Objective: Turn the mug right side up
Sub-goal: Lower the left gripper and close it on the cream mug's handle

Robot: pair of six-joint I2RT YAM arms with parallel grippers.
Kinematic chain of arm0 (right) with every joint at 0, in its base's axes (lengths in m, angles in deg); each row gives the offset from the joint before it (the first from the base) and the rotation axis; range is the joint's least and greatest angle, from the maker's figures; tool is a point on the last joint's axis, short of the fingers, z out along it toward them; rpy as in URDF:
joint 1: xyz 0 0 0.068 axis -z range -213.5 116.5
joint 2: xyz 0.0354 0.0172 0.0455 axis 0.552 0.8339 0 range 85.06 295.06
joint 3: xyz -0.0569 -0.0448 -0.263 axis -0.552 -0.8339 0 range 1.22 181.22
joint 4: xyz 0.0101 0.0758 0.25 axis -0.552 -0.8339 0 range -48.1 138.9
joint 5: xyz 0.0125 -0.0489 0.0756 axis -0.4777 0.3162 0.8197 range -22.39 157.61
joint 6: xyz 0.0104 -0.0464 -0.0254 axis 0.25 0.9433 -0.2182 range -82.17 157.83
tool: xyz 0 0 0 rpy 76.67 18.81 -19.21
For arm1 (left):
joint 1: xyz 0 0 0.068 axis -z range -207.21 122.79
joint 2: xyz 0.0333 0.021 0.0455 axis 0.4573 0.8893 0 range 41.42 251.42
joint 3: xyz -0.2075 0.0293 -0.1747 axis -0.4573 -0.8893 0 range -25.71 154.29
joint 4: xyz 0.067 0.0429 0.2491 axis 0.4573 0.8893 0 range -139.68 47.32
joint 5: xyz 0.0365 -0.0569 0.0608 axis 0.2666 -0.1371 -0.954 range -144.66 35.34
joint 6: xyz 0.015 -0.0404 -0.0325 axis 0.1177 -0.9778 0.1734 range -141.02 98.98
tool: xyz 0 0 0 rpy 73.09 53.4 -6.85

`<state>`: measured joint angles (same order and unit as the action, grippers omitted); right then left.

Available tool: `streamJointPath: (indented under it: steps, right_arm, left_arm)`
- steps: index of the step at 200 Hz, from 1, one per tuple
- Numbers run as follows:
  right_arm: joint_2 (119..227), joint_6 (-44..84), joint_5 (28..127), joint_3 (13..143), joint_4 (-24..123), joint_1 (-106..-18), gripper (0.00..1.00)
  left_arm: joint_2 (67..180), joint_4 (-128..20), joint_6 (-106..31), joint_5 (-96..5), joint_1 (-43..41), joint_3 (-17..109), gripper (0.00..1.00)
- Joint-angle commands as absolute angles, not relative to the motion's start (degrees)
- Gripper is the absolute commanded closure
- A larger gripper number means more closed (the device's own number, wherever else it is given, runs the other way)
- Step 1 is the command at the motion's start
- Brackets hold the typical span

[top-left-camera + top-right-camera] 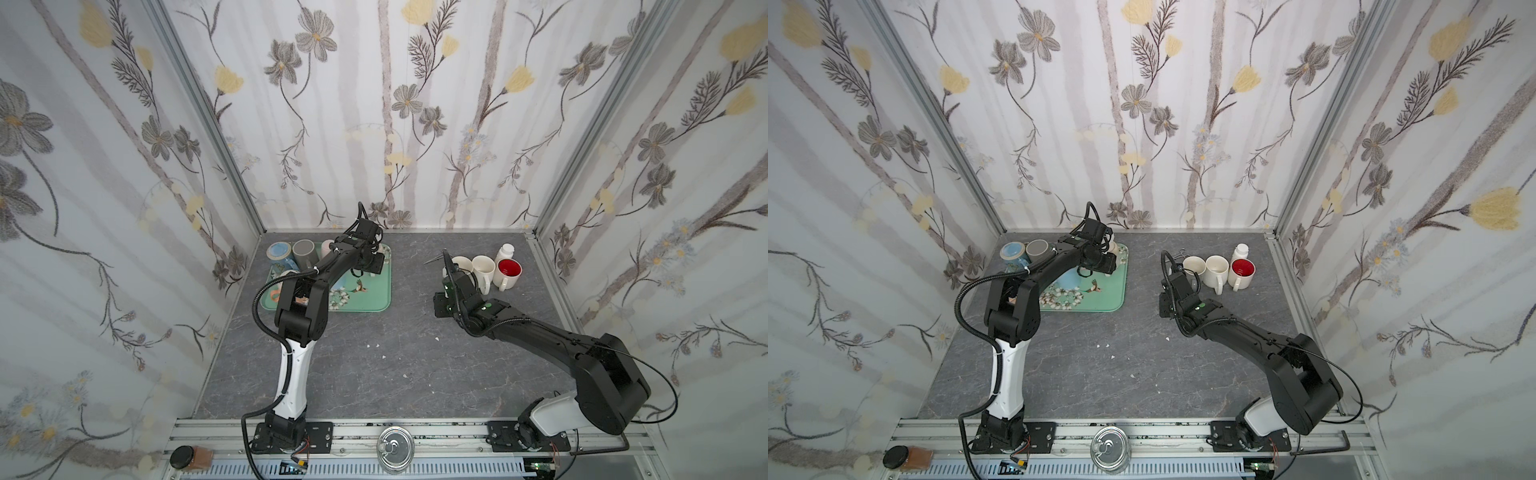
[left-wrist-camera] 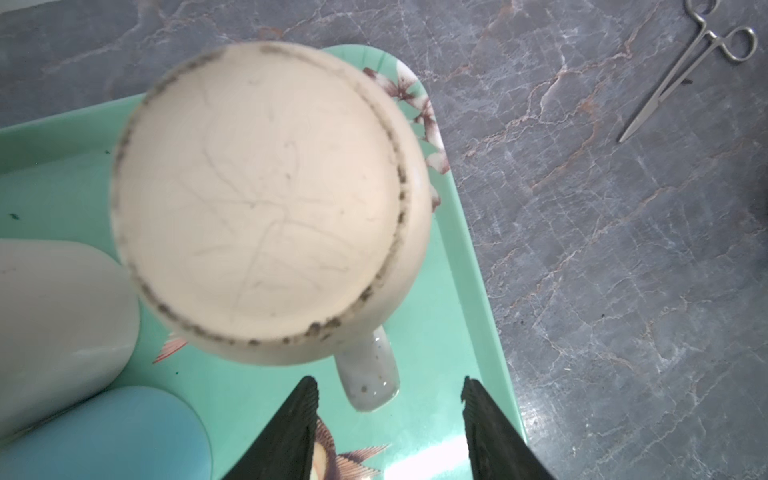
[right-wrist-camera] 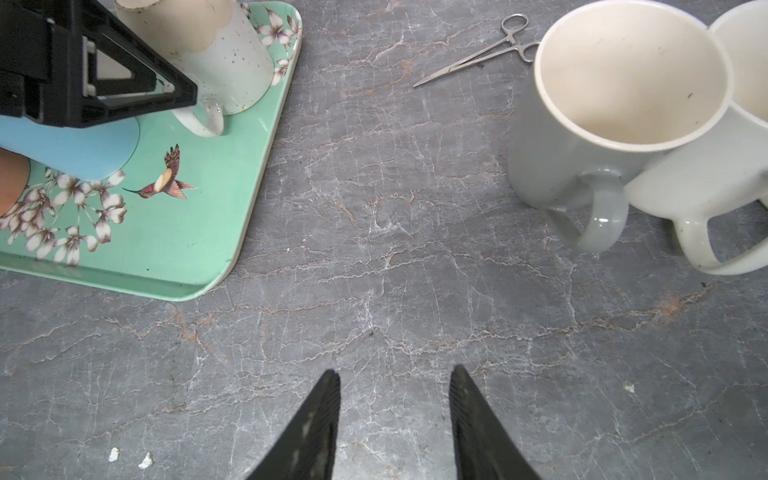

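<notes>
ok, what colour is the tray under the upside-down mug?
Tray: mint green, white blossoms, a hummingbird. Best in the right wrist view.

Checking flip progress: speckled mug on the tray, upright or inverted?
Upside down. The speckled mug shows its bare base up, mouth down on the tray.

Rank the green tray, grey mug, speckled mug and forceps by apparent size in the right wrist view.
1. green tray, largest even though cropped.
2. grey mug, close to the camera.
3. speckled mug, partly hidden and farther off, so its true size against the grey mug is unsure.
4. forceps, smallest.
</notes>
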<state>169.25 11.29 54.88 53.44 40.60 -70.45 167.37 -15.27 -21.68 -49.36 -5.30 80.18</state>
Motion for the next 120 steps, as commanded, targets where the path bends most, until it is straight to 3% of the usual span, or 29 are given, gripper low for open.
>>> streamJointPath:
  steps: [1,120]
  right_arm:
    - [168.5,10.9,53.7,52.9,41.8,-70.4,0.56]
    - [167.9,11.4,54.1,51.1,42.6,-69.6,0.56]
  left_arm:
    - [166.2,-16.2,-25.3,-53.0,-5.6,79.5,0.45]
    - [171.1,-16.7,-33.7,-55.9,-5.6,84.2,0.51]
